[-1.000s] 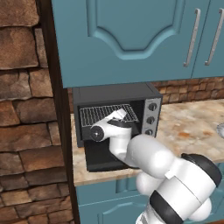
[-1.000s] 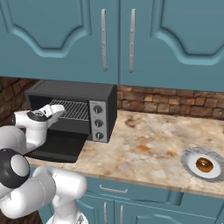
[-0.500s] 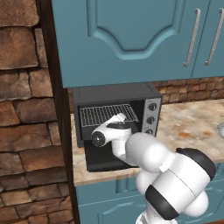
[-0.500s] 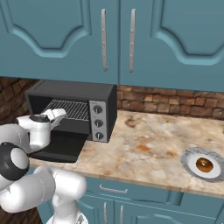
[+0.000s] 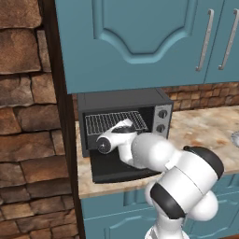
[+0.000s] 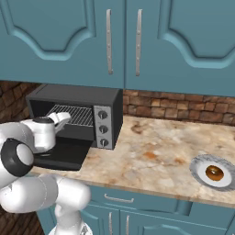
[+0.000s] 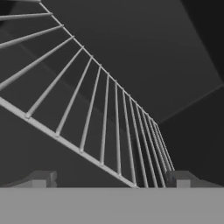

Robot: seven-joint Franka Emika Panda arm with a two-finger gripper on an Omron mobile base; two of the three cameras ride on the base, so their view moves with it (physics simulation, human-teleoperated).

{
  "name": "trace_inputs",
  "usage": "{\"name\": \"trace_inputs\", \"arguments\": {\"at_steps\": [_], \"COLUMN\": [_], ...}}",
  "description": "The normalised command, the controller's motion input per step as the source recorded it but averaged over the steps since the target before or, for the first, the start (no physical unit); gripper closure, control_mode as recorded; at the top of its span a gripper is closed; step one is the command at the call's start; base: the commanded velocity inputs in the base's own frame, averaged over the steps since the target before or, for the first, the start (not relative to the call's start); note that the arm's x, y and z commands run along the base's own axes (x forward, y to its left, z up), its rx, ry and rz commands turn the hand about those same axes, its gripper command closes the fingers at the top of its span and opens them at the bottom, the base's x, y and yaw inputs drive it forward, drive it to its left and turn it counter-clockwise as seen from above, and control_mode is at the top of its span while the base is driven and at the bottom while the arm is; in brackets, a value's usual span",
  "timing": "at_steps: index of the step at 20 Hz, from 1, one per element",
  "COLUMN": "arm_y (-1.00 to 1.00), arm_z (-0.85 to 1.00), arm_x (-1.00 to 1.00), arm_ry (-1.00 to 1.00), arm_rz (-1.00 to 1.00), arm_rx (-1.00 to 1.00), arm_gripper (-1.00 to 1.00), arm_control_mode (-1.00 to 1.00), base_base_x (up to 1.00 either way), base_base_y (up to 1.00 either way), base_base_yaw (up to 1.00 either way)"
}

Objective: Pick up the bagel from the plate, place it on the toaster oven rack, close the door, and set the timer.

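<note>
Bagel (image 6: 214, 172) lies on plate (image 6: 200, 162), far to right of gripper (image 7: 111, 178), well apart. Gripper empty, jaws wide, just before rack (image 7: 105, 113) in open oven (image 6: 78, 98). Bagel probably light, a bit soft: take across ring. Right base view shows bagel; hand view shows rack wires close.

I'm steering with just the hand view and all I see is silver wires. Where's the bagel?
Observer: The bagel lies on the plate, far along the counter from the oven.
Operator: Is the oven open?
Observer: Yes, the door is folded down flat in front of it.
Operator: Is my hand holding anything?
Observer: No. The hand is open and empty, up by the toaster oven rack.
Operator: Where's the timer?
Observer: It's the lowest knob of three on the oven's front strip.
</note>
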Motion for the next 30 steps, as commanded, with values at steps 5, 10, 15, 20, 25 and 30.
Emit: {"name": "trace_inputs", "arguments": {"at_steps": [5,10,15,20,25,30], "arm_y": [0.02,0.10,0.14,0.02,0.00,0.01], "arm_z": [0.00,0.00,-0.06,-0.07,-0.11,-0.02], "arm_x": [0.25,0.30,0.26,0.12,-0.04,-0.35], "arm_ry": [0.00,0.00,0.00,0.00,0.03,0.12], "arm_rz": [0.00,0.00,0.00,0.01,0.01,0.00], "arm_rx": [0.00,0.00,0.00,0.00,0.00,0.02], "arm_gripper": [-1.00,-1.00,1.00,1.00,1.00,1.00], "arm_control_mode": [-1.00,-1.00,-1.00,-1.00,-1.00,-1.00], "base_base_x": [0.00,0.00,0.00,0.00,0.00,0.00], "base_base_y": [0.00,0.00,0.00,0.00,0.00,0.00], "base_base_yaw": [0.00,0.00,0.00,0.00,0.00,0.00]}}
